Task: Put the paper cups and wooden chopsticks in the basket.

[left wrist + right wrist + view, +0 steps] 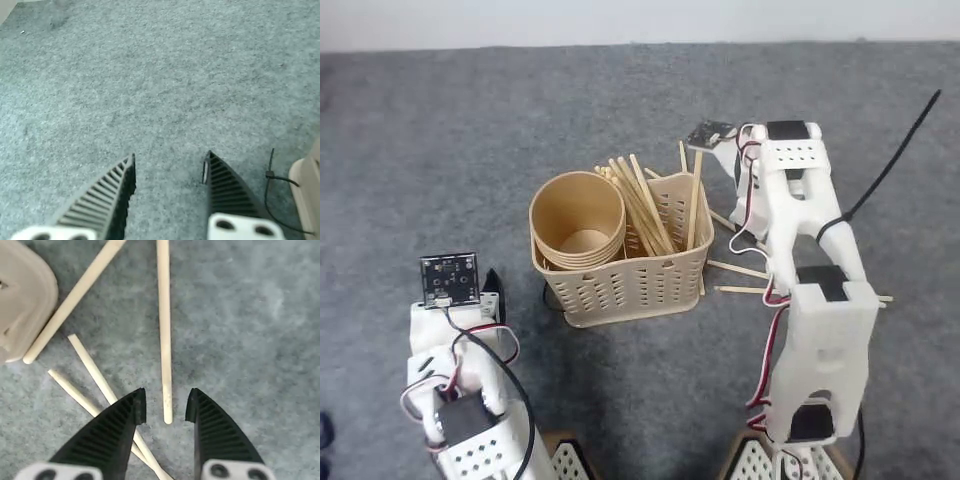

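Note:
A beige slotted basket (640, 285) stands mid-carpet. It holds stacked paper cups (578, 225) and several wooden chopsticks (650, 205) leaning upright. More chopsticks (740, 270) lie loose on the carpet to the basket's right, partly under the right arm (790, 190). My right gripper (166, 405) hangs open low over them, with the end of one chopstick (164, 340) lying between its fingertips and two others (95, 372) beside its finger. The basket's corner (20, 295) is close by. My left gripper (170, 162) is open over bare carpet, left of the basket (307, 180), and holds nothing.
Grey carpet covers the whole work area. A black cable tie (900, 150) sticks out from the right arm. Another thin black tie (272, 175) lies on the carpet by the basket's left side. Both arm bases stand at the near edge.

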{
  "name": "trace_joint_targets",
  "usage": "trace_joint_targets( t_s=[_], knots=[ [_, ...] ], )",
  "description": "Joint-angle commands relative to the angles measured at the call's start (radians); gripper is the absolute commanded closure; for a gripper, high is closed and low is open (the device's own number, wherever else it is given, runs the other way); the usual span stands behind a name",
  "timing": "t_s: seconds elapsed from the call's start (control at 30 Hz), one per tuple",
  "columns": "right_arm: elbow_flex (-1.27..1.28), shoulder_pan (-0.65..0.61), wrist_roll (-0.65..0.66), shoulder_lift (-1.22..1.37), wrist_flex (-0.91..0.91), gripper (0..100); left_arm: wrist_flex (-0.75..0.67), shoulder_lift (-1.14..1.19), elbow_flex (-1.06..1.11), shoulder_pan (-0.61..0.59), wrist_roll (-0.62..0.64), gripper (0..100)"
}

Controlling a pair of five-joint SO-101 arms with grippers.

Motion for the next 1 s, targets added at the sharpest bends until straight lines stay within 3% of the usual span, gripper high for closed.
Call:
trace_joint_targets(
  t_s=[0.0, 0.4, 0.53, 0.97],
  knots=[
    [-0.044, -0.012, 0.012, 0.001, -0.036, 85.5, -0.029, -0.017, -0.005, 0.009, -0.003, 79],
    [-0.044, -0.012, 0.012, 0.088, -0.073, 86.1, -0.028, -0.017, -0.005, 0.009, -0.003, 79],
    [-0.044, -0.010, 0.008, 0.088, -0.102, 99.0, -0.028, -0.017, -0.005, 0.009, -0.003, 79],
    [-0.055, -0.002, 0.012, 0.077, -0.101, 99.1, -0.028, -0.017, -0.005, 0.009, -0.003, 79]
  ],
)
